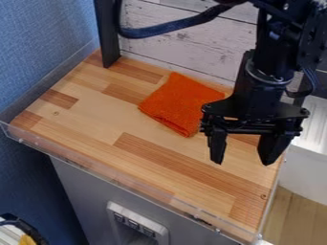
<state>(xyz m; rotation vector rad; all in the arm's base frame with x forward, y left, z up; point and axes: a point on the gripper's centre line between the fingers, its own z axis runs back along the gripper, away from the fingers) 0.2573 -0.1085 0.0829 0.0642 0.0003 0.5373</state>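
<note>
Just L of gripper [242,162] lies orange cloth [180,103] on wood ctr [96,115].

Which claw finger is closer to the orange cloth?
The one on the picture's left: its finger hangs next to the orange cloth. The claw's other finger hangs farther off, toward the wooden counter's picture-right edge.

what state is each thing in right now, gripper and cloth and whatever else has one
gripper: open, empty, pointing down, fingers apart
orange cloth: folded, lying on the wooden counter
black cable: slack, sagging in a curve
</note>
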